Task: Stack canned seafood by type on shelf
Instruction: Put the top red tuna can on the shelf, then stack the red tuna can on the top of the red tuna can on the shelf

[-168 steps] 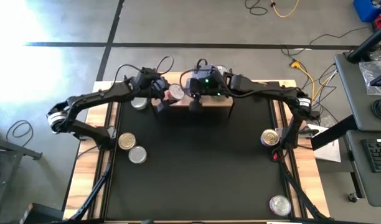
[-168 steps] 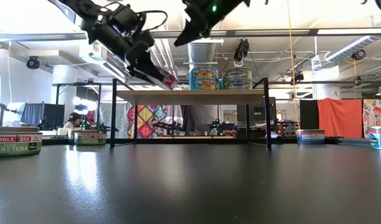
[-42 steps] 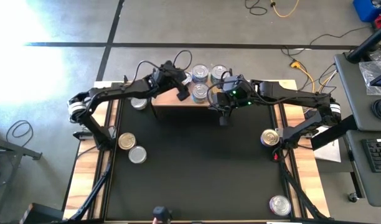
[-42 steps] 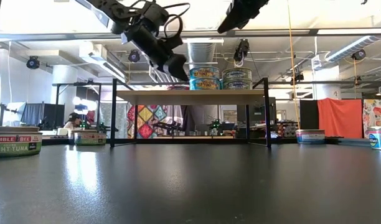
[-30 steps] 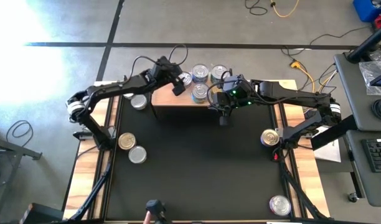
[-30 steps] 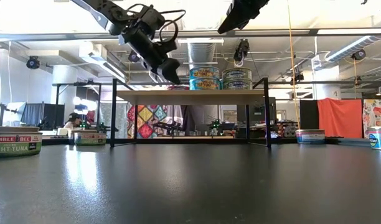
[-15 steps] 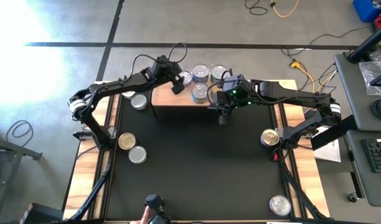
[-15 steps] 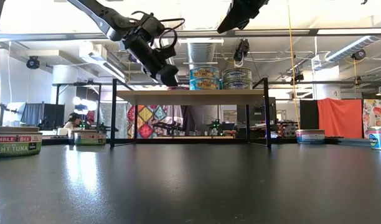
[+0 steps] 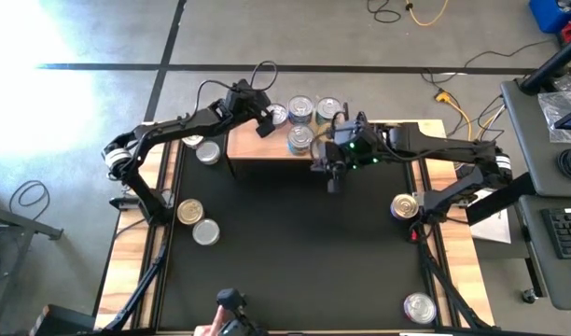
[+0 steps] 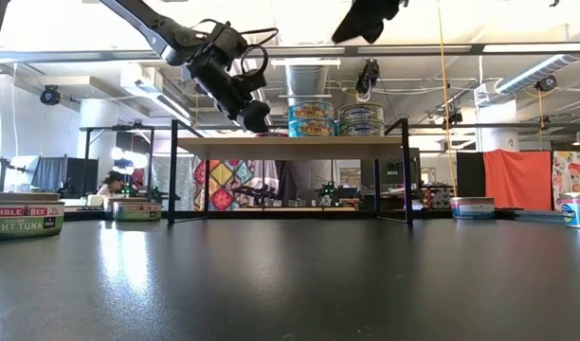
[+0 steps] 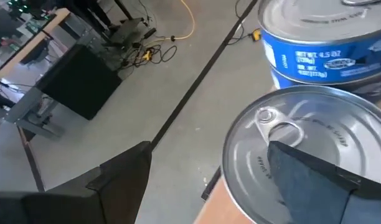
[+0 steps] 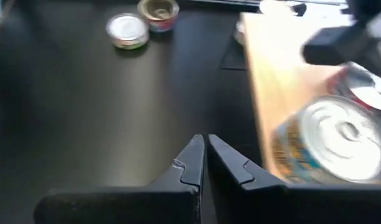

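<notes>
Since a moment ago, the left gripper [image 9: 264, 124] has drawn back toward the shelf's [image 9: 257, 149] left rear corner, fingers spread over a silver-lidded can [image 11: 302, 162] there. Right gripper [image 12: 204, 154], fingers pressed together, hovers off the shelf's front edge beside stacked cans [image 9: 300, 140].

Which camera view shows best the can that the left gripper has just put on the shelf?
The left wrist view: the silver-lidded can is large at its lower right, pull-tab visible. The high view shows it small. In the low view, the left gripper hides it.

Silver-lidded can [image 11: 302, 155] cropped by frame
</notes>
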`<state>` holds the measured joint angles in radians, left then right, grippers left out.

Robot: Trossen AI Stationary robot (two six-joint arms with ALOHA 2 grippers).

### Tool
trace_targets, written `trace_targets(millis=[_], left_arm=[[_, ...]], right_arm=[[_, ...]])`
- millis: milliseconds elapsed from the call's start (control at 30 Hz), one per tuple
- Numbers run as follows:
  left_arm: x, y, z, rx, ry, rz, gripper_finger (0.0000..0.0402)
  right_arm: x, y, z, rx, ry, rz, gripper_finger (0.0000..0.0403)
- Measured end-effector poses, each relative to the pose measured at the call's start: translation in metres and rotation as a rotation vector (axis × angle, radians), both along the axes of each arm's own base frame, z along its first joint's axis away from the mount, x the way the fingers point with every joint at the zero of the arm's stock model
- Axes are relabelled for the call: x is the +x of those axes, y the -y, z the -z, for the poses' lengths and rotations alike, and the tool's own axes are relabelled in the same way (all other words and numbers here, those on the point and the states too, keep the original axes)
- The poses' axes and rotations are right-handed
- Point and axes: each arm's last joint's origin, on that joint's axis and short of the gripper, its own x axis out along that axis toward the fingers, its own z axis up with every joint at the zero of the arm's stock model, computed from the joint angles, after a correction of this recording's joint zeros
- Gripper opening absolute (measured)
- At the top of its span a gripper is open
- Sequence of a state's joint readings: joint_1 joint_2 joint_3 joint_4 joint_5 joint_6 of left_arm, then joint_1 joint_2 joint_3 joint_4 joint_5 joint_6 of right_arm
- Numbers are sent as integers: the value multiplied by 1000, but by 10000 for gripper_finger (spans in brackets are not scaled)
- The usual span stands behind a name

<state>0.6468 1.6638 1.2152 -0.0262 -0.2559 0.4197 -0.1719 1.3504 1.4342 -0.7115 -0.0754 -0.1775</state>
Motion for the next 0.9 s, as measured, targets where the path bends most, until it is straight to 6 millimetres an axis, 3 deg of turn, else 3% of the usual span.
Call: trace_targets(millis=[167,367,467,567,767,900], left_arm=[[-2,2,-6,23,-3,10,304],[-20,27,-46,44,63,40,304],[-31,64,-63,-59,139,219,300],[-42,109,-63,-157,216,476,291],[-63,193,-28,-171,288,775,279],[-76,240,8,-287,298,935,278]], right_arm=[[-3,-25,-5,-40,6,-33,13],[-10,-49,-7,-63,-18,30,13],[-16,-63,-3,-7,-79,50,13],[-21,-82,3,95,-145,92,13],[-27,-131,27,301,-333,245,13],[-29,-172,50,454,-478,410,13]])
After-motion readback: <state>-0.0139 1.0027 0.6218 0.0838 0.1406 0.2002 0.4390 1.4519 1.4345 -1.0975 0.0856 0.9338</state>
